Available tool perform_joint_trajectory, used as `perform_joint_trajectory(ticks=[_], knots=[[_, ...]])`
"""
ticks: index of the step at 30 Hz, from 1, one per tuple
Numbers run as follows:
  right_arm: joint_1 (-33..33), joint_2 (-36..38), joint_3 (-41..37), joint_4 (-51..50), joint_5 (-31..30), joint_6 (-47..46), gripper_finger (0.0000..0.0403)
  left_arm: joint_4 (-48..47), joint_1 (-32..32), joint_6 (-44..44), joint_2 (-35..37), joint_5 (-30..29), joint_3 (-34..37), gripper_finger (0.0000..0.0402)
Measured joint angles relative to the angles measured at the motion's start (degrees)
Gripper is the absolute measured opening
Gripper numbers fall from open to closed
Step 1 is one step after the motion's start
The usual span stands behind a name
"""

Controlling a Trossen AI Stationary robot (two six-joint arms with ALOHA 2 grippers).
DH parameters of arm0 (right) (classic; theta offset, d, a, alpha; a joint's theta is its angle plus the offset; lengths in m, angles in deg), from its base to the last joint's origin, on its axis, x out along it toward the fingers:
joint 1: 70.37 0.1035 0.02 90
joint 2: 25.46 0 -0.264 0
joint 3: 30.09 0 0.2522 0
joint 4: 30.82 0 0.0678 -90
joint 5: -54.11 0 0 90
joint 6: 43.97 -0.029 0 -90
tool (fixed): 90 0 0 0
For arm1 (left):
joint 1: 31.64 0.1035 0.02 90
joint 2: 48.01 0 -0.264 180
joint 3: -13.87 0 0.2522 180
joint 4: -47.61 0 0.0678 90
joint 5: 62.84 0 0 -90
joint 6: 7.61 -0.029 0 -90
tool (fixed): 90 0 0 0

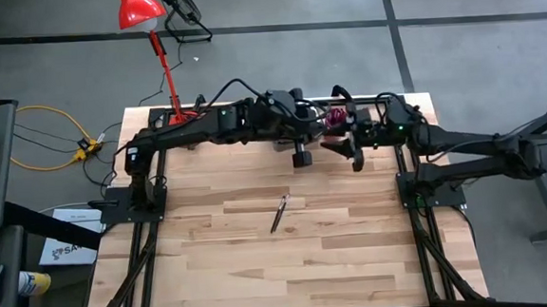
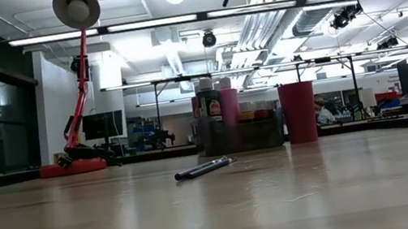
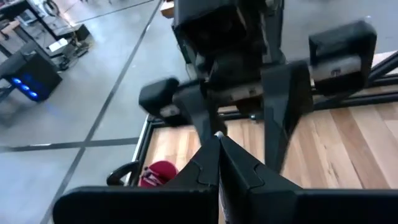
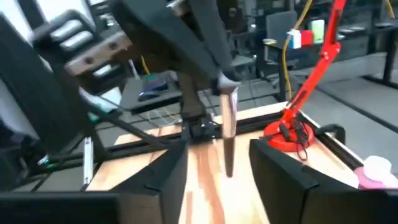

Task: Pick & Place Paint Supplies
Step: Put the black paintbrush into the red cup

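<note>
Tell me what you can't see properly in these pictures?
- Grey bin: arms cover it in the high view.
- Its bottles: low view, overlapping, uncountable.
- Inside the red cup: low view, its own wall hides it.
- Bristles of the lying brush: too small in both views.
- Top of the hanging brush: right wrist view, blurred.

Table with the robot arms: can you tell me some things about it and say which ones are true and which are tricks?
1. A loose paintbrush lies on the wood near the middle of the table. True.
2. The lamp is blue. False: the lamp is red.
3. The left claw is wide open. False: the left claw is shut, and it seems to pinch a hanging paintbrush.
4. The right claw has its fingers apart. True.
5. The red cup lies tipped over at the near edge. False: the red cup stands upright at the far edge, beside the bin of bottles.
</note>
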Motion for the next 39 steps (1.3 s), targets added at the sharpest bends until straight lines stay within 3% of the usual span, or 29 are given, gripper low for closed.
perform_joint_trajectory(ticks=[5,9,14,20,26,33,39], knots=[[2.7,-3.9,0.0,6.2,-4.3,0.0,0.0213,0.0,0.0,0.0,0.0,0.8,0.0,0.0000],[3.8,-6.6,0.0,10.3,-4.4,1.1,0.0218,-0.1,0.0,0.2,0.0,0.8,0.0,0.0000],[3.9,-8.5,0.0,10.1,-6.2,1.1,0.0158,-0.1,0.0,0.4,0.0,0.9,0.0,0.0000],[3.9,-8.1,0.0,10.1,-6.0,1.1,0.0027,-0.6,0.0,0.4,0.0,0.9,0.0,0.0000],[4.0,-7.8,0.0,9.3,-9.6,-1.6,0.0018,-0.6,0.0,0.2,0.0,0.5,0.0,0.0005],[3.8,-7.4,0.0,3.5,-17.7,-3.6,0.0018,-7.4,-0.1,-3.0,0.8,-5.3,0.0,0.0095],[2.2,-5.2,0.0,-7.0,-33.8,-7.0,0.0018,-19.8,0.0,-0.8,3.6,-15.8,-0.1,0.0175]])
